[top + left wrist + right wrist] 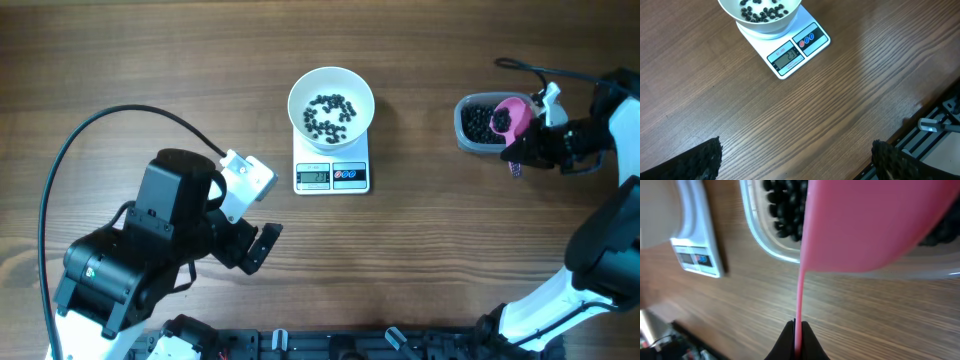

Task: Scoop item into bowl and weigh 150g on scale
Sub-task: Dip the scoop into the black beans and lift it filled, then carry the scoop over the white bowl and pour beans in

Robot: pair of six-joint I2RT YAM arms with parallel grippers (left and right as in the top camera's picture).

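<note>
The right tool (799,342) is pinched tight on the thin handle of a pink scoop (511,117). The scoop's cup hangs over the clear tub (466,133) at the right side of the table (120,70). The tub holds the dark heap of beads (481,121), and the cup looks to have some of them in it, though the overhead view is too small to be sure.

The handle's long axis runs from the cup back toward the robot's side of the table, so the cup is the far end of what the right tool holds. The white bowl (331,100) sits on the scale (332,175), well apart to the left of the scoop, with bare table between. Only a loose scatter of beads lies in its bottom, so the weight is probably far short.

The coming move is likely a carry leftward by the right arm, cup kept level, then a tip over the rim. The left tool (796,161) stands wide and empty on the near left, nearer the scale than the tub, holding nothing
</note>
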